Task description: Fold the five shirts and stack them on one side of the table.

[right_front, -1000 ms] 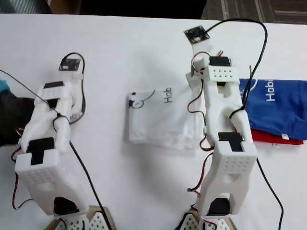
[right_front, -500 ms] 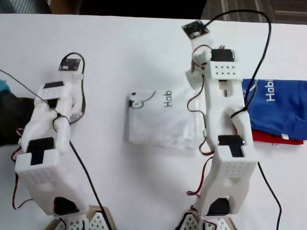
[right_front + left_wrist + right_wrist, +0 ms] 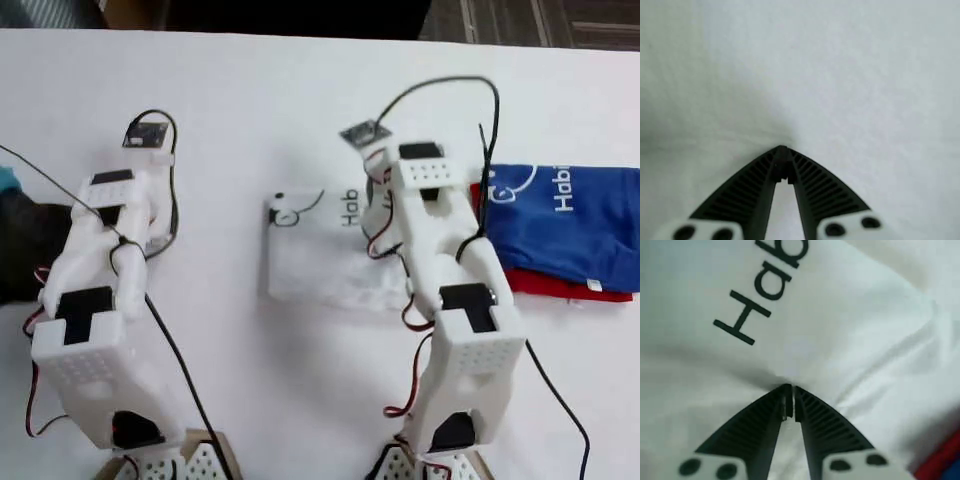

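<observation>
A folded white shirt (image 3: 320, 250) with black lettering lies at the table's middle. My right gripper (image 3: 788, 391) is shut with its tips down on the white shirt (image 3: 850, 325), just beside the lettering, and the cloth puckers toward the tips. In the high view the right arm (image 3: 440, 240) covers the shirt's right part. A blue shirt (image 3: 575, 225) lies folded on top of a red shirt (image 3: 560, 285) at the right. My left gripper (image 3: 783, 152) is shut and empty, its tips close over the bare white table (image 3: 840, 75).
A black garment (image 3: 25, 245) with a bit of teal cloth (image 3: 8, 180) lies at the left edge, beside the left arm (image 3: 100, 270). Cables loop around both arms. The white table (image 3: 250, 90) stretches behind the arms.
My right arm has pulled back and swung left, from past the white shirt's far right corner to over its lettering. More of the red shirt's edge shows. The left arm stayed still.
</observation>
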Action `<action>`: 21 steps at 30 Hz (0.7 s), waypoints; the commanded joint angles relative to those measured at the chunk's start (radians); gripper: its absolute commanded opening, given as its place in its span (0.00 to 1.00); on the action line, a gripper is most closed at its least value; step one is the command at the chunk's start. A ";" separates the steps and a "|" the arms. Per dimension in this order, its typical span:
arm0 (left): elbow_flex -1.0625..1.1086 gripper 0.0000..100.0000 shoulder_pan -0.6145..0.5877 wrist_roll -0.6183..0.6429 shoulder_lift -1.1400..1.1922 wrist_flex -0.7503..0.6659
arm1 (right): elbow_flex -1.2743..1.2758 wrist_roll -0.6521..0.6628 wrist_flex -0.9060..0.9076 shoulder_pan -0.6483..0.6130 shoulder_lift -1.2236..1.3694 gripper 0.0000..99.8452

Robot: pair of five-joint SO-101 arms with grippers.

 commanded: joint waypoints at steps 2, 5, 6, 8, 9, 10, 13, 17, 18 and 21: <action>-0.036 0.03 0.009 -0.011 0.002 -0.005 | 0.034 0.008 -0.041 0.012 -0.084 0.02; -0.036 0.03 0.009 -0.011 0.002 -0.005 | -0.006 0.008 -0.027 0.022 -0.128 0.02; -0.036 0.03 0.009 -0.011 0.002 -0.005 | -0.015 0.008 -0.022 0.028 -0.151 0.02; -0.036 0.03 0.009 -0.011 0.002 -0.005 | -0.034 0.008 -0.013 0.035 -0.203 0.02; -0.036 0.03 0.009 -0.011 0.002 -0.005 | -0.037 0.008 -0.013 0.041 -0.229 0.02; -0.036 0.03 0.009 -0.011 0.002 -0.005 | -0.037 0.008 -0.008 0.045 -0.254 0.02; -0.036 0.03 0.009 -0.011 0.002 -0.005 | -0.037 0.008 0.022 0.056 -0.285 0.06; -0.036 0.03 0.009 -0.011 0.002 -0.005 | -0.023 0.002 0.042 0.061 -0.239 0.21; -0.036 0.03 0.009 -0.011 0.002 -0.005 | -0.018 0.006 0.042 0.058 -0.216 0.24; -0.036 0.03 0.009 -0.011 0.002 -0.005 | -0.021 0.008 0.036 0.059 -0.128 0.29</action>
